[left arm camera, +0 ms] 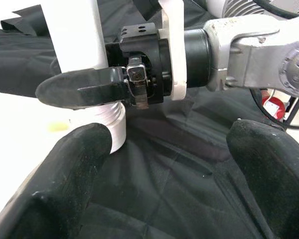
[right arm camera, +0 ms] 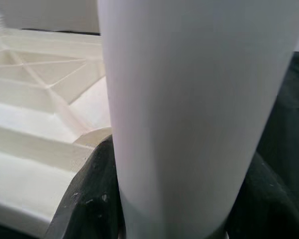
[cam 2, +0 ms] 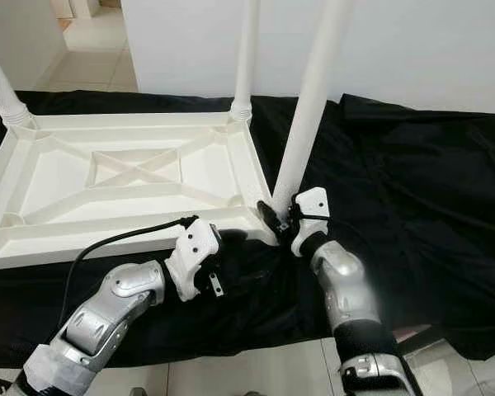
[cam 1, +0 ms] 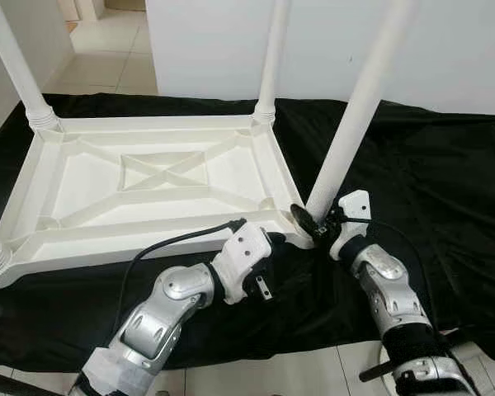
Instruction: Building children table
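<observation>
White ribbed plastic tabletop [cam 1: 148, 177] is lying upside down on black cloth [cam 1: 445, 190]; right tool [cam 1: 313, 221] is clenching the smooth round leg [cam 1: 346, 132] at its corner, left tool [left arm camera: 164, 164] gaping beside it.

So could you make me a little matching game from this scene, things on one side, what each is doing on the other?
Things:
1. right gripper
2. left gripper
3. table top
4. black cloth

States:
a. lies upside down
b. closed around the base of the near white leg
c. spread under everything
d. open, beside the table's near corner

Pairs: 1-b, 2-d, 3-a, 4-c
</observation>
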Robot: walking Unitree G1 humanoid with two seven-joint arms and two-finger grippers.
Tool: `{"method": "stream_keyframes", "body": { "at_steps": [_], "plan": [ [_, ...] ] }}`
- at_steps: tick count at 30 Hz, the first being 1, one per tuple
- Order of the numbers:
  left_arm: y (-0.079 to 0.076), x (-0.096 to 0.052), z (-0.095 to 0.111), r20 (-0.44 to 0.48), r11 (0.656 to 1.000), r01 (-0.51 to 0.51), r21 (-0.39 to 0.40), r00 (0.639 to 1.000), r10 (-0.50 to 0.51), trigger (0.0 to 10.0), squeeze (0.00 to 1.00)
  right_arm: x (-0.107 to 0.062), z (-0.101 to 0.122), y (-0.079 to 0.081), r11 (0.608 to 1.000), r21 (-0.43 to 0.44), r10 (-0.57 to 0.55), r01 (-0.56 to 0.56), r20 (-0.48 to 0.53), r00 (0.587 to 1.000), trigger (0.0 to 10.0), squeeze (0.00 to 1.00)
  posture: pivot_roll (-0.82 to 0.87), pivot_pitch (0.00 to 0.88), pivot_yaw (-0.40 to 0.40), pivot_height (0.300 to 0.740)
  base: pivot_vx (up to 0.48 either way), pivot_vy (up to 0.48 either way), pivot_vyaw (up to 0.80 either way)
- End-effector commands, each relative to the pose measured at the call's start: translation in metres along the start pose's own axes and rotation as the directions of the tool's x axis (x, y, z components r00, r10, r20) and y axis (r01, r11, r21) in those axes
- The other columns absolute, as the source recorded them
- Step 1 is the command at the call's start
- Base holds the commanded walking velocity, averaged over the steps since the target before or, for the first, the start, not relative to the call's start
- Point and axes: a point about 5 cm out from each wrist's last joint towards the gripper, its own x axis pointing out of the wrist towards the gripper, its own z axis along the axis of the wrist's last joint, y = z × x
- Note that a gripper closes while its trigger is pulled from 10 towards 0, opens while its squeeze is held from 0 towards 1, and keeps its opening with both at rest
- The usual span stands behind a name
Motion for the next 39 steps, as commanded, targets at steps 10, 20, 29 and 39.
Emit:
{"method": "stream_keyframes", "body": {
  "at_steps": [10,20,29,39],
  "plan": [
    [-0.002,0.002,0.001,-0.01,1.0,0.002,0.004,1.0,-0.002,10.0,0.0,-0.015,-0.013,0.004,0.939,0.072,-0.331,0.336,-0.073,0.941,10.0,0.0,-0.04,0.097,-0.063,0.74,0.0,0.0,0.0],
    [-0.001,0.005,0.001,-0.008,1.0,0.007,0.005,1.0,-0.007,10.0,0.0,-0.018,-0.011,0.035,0.798,0.188,-0.563,0.573,-0.106,0.819,10.0,0.0,-0.05,0.089,-0.058,0.74,0.0,0.0,0.0],
    [0.0,0.005,0.001,-0.006,1.0,0.011,0.006,1.0,-0.011,10.0,0.0,-0.018,-0.004,0.033,0.848,0.204,-0.489,0.49,-0.056,0.87,10.0,1.0,-0.06,0.082,-0.056,0.74,0.0,0.0,0.0],
    [0.0,0.01,0.003,0.003,1.0,0.016,0.013,1.0,-0.016,10.0,0.0,-0.025,-0.003,0.017,0.953,0.101,-0.287,0.287,-0.018,0.958,10.0,0.0,-0.07,0.077,-0.056,0.74,0.0,0.0,0.0]
  ]
}}
